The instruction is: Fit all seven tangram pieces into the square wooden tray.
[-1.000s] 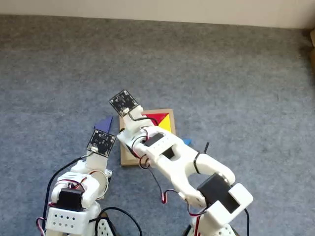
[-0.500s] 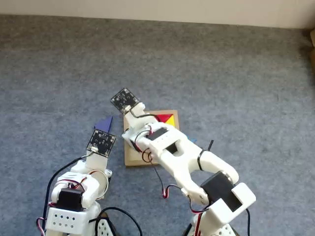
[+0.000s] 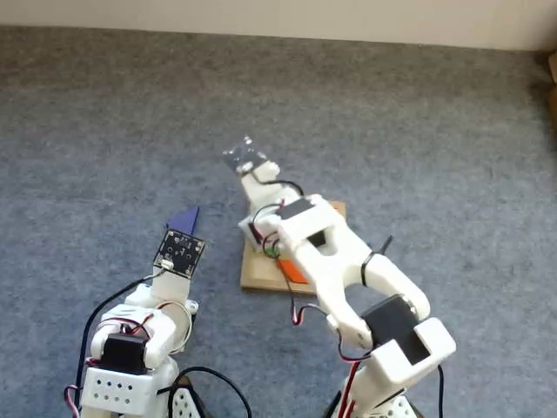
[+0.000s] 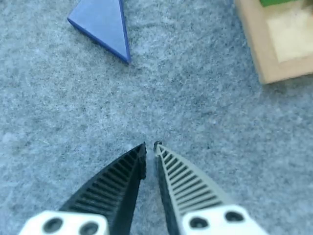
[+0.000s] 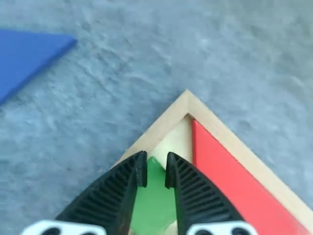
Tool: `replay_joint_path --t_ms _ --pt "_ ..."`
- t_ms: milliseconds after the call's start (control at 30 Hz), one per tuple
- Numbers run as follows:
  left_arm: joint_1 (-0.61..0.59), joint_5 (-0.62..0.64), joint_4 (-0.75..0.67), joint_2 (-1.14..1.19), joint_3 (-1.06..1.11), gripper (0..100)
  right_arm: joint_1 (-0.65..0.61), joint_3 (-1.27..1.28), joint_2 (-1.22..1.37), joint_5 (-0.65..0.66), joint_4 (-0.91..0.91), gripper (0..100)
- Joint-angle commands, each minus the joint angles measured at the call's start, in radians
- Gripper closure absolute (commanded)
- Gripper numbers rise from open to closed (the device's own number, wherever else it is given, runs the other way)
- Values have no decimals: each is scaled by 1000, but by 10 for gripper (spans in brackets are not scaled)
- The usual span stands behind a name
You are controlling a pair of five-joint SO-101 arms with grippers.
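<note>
Movement is recorded on the grey carpeted table (image 3: 418, 131). Within the last second the square wooden tray (image 3: 261, 280) has been displaced to the right in the high view and turned slightly, while the right arm (image 3: 326, 252) has been stretched farther forward over it. The yellow piece seen in the tray a second ago is now covered by that arm, and a flat orange piece (image 3: 293, 271) is exposed near the tray's edge closest to the arms' bases.

The right gripper (image 5: 156, 161) is seen with its jaws parted by a narrow gap, lowered at one corner of the tray. It is directly above a flat green piece (image 5: 156, 196) that lies inside beside a flat red piece (image 5: 230, 166). Nothing is shown clamped between the jaws, and a patch of bare tray floor is left in the corner ahead of the green piece.

The left gripper (image 4: 149, 146) is held low over the carpet, jaws all but closed and empty, and its arm has not been moved. A flat dark blue triangle (image 4: 105, 22) is left on the carpet outside the tray, ahead of the left gripper.

The shift is judged to matter. The green piece appears not yet seated in its corner, the tray has been carried away from the left arm, and the blue triangle has yet to be fitted.
</note>
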Motion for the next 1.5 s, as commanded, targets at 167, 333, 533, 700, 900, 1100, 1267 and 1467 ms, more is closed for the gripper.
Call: replay_joint_path --t_ms 167,333,533,700,900,1100,1267,1467 --pt "7 0 3 -54 21 949 61 -288 -5 152 348 848" --pt "7 0 3 -54 21 949 47 -325 -1 301 470 744" --pt "7 0 3 -54 21 949 -30 -320 2 522 547 713" --pt "10 0 3 -54 21 949 -61 -318 4 580 544 686" --pt "12 0 3 -54 21 949 -108 -325 93 597 539 683" --pt "12 0 3 -54 21 949 -105 -384 232 597 544 683" --pt "12 0 3 -54 21 949 -105 -423 251 591 538 683" --pt "12 0 3 -54 21 949 -87 -420 252 595 503 684"
